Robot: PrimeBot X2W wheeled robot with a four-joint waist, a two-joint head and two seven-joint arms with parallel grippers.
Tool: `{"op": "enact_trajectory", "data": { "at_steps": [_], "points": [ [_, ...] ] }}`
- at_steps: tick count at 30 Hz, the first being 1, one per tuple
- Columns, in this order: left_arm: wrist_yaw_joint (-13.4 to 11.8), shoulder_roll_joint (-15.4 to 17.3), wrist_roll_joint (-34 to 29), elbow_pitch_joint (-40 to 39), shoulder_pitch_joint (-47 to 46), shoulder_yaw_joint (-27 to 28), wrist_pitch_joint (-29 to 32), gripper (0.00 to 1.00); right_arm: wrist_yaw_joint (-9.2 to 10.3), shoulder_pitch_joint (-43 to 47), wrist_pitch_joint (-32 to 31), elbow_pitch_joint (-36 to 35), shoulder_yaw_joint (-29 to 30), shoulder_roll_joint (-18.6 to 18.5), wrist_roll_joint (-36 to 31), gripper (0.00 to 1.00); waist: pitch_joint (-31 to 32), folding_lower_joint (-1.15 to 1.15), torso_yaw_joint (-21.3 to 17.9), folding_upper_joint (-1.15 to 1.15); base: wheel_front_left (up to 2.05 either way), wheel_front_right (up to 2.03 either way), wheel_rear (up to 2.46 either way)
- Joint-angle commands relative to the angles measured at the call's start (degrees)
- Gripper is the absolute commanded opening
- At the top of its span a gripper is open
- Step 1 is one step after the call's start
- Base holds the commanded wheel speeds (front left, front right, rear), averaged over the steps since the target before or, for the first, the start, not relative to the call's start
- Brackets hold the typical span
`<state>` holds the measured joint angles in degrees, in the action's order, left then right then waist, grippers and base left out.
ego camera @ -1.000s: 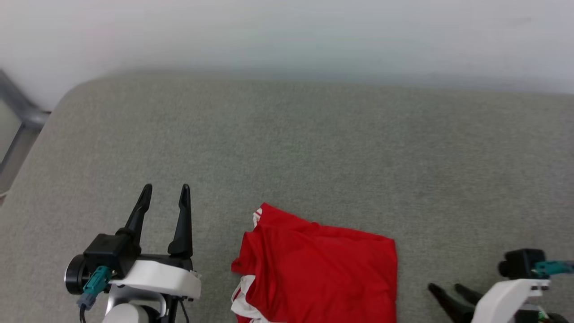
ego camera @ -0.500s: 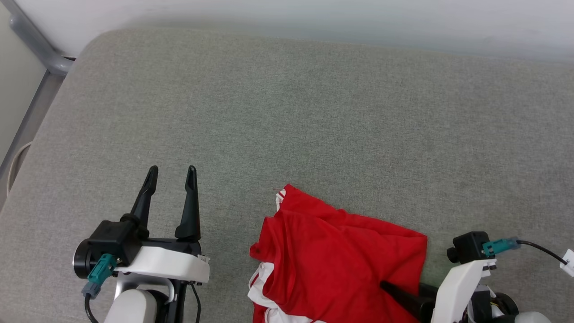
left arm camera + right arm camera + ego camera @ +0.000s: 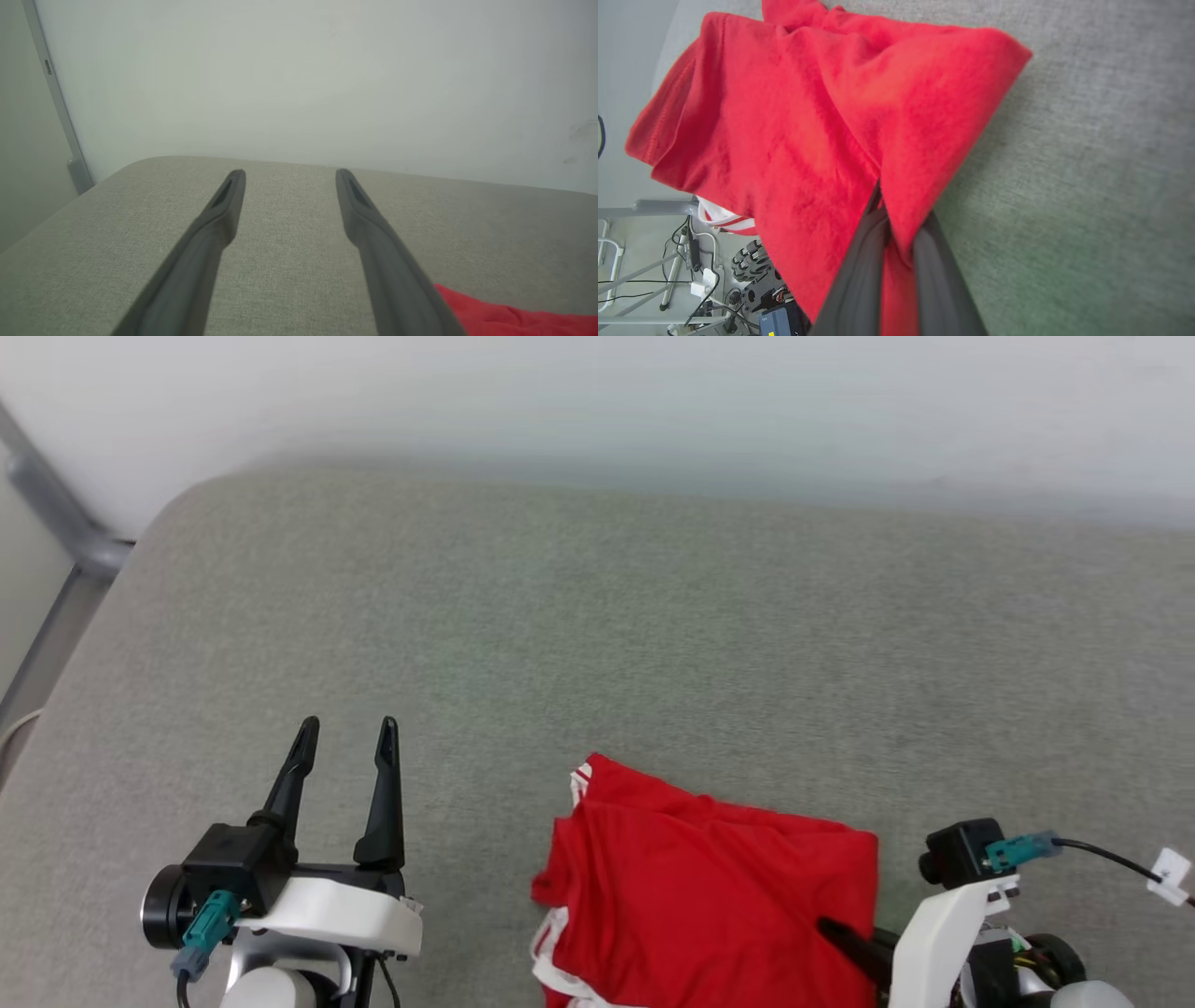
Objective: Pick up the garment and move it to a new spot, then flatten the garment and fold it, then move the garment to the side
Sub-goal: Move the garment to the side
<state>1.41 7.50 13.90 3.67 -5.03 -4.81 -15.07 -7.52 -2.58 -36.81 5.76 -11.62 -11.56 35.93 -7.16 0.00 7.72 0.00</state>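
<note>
Right pincer point(image 3: 896, 224), wide open a second ago, now pinched shut on the near-right edge of the shirt point(image 3: 709, 887) crumpled near-right on the bench point(image 3: 597, 616), left pincer point(image 3: 345, 747) wide open, empty; lift likely next.

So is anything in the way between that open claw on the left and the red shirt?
Nothing visible. The left gripper stands open beside the shirt, with plain grey cushion between them. The right gripper is shut on the shirt's edge.
</note>
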Motion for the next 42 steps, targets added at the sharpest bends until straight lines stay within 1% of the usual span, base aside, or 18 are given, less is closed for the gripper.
{"op": "enact_trajectory", "data": {
  "at_steps": [1, 5, 6, 9, 13, 17, 21, 24, 28, 32, 37, 39, 42],
  "points": [
    [0.1, 0.0, -0.2, 0.0, 0.6, 0.1, -0.1, 1.0, 0.07, 0.2, 0.2, -0.2, 0.5, -1.0, -1.0, 0.0, 2.0, 0.0, -2.5, 0.0, 0.0, 0.0, 0.0],
    [0.4, -0.1, -0.6, -0.5, 1.5, 0.3, -0.1, 1.0, 0.06, 0.8, -0.5, -0.8, 1.6, -3.0, -4.0, 0.0, 2.6, 0.0, -6.5, 0.0, 0.0, 0.0, 0.0],
    [0.6, -0.1, -1.1, -1.1, 1.5, 0.2, -0.1, 1.0, 0.07, 1.0, -1.2, -1.6, 3.3, -4.8, -5.7, 0.0, 2.0, 0.0, -9.6, 0.0, 0.0, 0.0, 0.0],
    [0.9, 0.2, -1.4, -1.6, 0.7, 0.1, -0.1, 1.0, 0.06, 0.0, -1.9, -2.7, 4.7, -6.3, -7.6, 0.0, 0.4, 0.0, -13.3, 0.0, 0.0, 0.0, 0.0],
    [1.1, 0.8, -2.2, -2.5, -0.8, -0.5, -0.1, 1.0, 0.06, -2.7, -2.0, -3.5, 5.4, -7.6, -9.0, 0.0, -2.9, 0.0, -18.3, 0.0, 0.0, 0.0, 0.0],
    [1.3, 1.8, -2.7, -4.0, -2.1, -0.6, 0.1, 1.0, 0.07, -7.2, -1.1, -2.5, 4.7, -8.7, -10.1, 0.0, -6.4, 0.0, -23.4, 0.0, 0.0, 0.0, 0.0],
    [1.6, 3.0, -3.3, -6.7, -4.9, -1.0, 1.2, 1.0, 0.06, -13.4, 1.5, -0.9, 5.8, -9.5, -12.2, 0.0, -11.6, 0.0, -27.0, 0.0, 0.0, 0.0, 0.0],
    [2.2, 4.4, -4.3, -9.0, -7.7, -1.8, 2.4, 1.0, 0.06, -18.4, 3.6, 0.6, 7.5, -9.3, -13.6, 0.0, -15.7, 0.0, -28.7, 0.0, 0.0, 0.0, 0.0],
    [3.6, 6.4, -5.6, -12.0, -11.4, -3.7, 4.7, 1.0, 0.07, -24.5, 4.3, 3.4, 9.8, -11.2, -15.0, 0.0, -21.4, 0.0, -29.7, 0.0, 0.0, 0.0, 0.0],
    [4.2, 7.8, -6.4, -14.2, -15.1, -5.4, 6.7, 1.0, 0.07, -29.6, 5.1, 6.1, 14.8, -13.9, -16.8, 0.0, -26.1, 0.0, -29.4, 0.0, 0.0, 0.0, 0.0],
    [4.9, 8.9, -6.9, -16.2, -18.7, -7.4, 8.0, 1.0, 0.07, -34.1, 6.4, 10.2, 22.1, -17.0, -19.8, 0.0, -30.4, 0.0, -28.4, 0.0, 0.0, 0.0, 0.0],
    [5.0, 9.4, -7.0, -16.8, -20.0, -8.0, 8.2, 1.0, 0.07, -35.7, 7.1, 12.4, 23.4, -17.8, -20.4, 0.0, -31.7, 0.0, -28.1, 0.0, 0.0, 0.0, 0.0],
    [5.2, 9.9, -7.0, -17.5, -21.5, -8.9, 8.7, 1.0, 0.08, -38.5, 9.8, 15.4, 25.3, -19.2, -21.8, 0.0, -33.5, 0.0, -27.5, 0.0, 0.0, 0.0, 0.0]
  ]
}}
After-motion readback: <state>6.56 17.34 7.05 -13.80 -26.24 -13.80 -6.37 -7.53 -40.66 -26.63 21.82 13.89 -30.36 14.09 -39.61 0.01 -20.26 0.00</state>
